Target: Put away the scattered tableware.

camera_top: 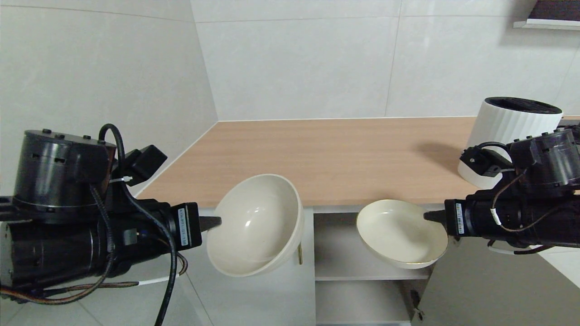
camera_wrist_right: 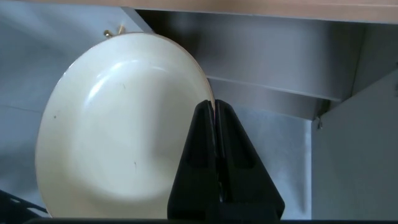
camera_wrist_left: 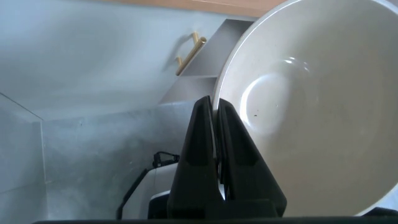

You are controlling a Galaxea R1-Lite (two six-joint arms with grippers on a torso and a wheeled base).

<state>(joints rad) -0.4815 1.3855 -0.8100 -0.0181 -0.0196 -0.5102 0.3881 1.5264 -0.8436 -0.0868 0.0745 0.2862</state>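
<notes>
1. The deep cream ceramic bowl (camera_top: 258,224) hangs tilted before the open grey cabinet (camera_top: 344,274), its rim clenched by the left gripper (camera_top: 216,222).
2. The right gripper (camera_top: 428,216) pinches the shallow gold-rimmed cream dish (camera_top: 401,233).
3. Best shelve them singly, level, clearing the wooden countertop (camera_top: 317,158).

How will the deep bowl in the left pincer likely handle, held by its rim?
The deep bowl looks glossy and glazed, so it may slip; the left pincer pinches only its rim. It seems stiff and probably breakable if dropped. Held at one edge, tilted, it might pivot in the grip.
</notes>
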